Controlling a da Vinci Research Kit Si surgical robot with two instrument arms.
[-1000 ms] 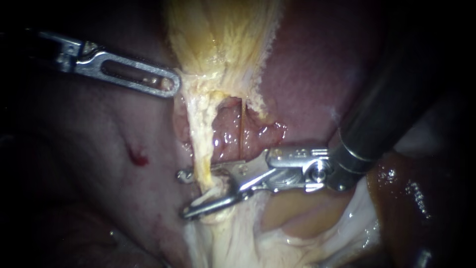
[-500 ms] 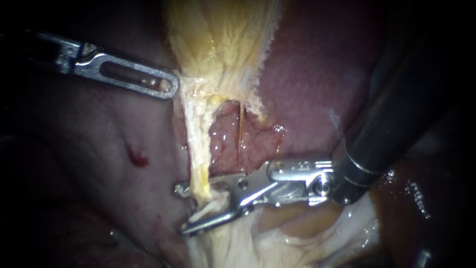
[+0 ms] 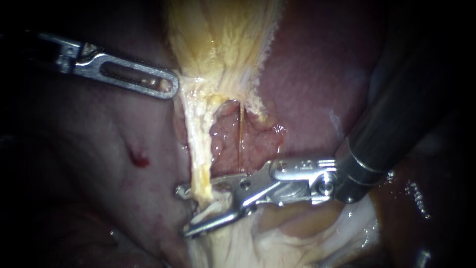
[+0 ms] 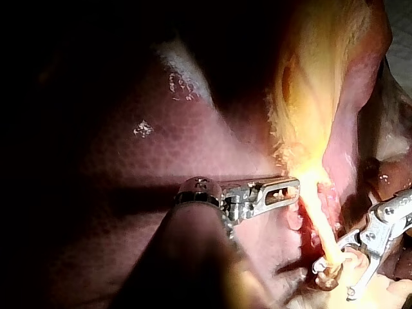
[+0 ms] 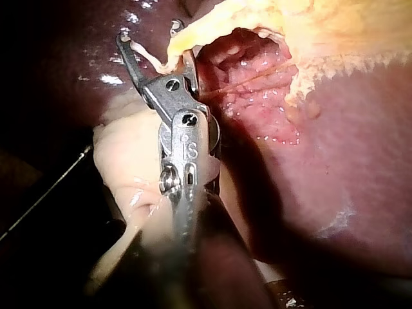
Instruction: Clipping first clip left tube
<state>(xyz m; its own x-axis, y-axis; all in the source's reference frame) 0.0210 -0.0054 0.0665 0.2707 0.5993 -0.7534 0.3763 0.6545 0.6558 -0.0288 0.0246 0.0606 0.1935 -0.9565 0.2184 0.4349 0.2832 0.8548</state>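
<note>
At the gallbladder's (image 3: 218, 44) foot, right instrument's (image 3: 182, 211) jaws spread astride the left tube (image 3: 198, 144), liver (image 3: 307, 74) close behind, left instrument (image 3: 166, 84) pinching the gallbladder's edge.

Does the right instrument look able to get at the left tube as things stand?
Probably yes: the right instrument has its open jaws astride the left tube, one on each side, nothing between; the left instrument sits clear.

The left tube (image 3: 199, 159) hides part of the right instrument's (image 3: 182, 211) upper jaw.

Shiny metal right instrument (image 3: 184, 211), wet glossy liver (image 3: 307, 89) — fibrous left tube (image 3: 198, 149)
</note>
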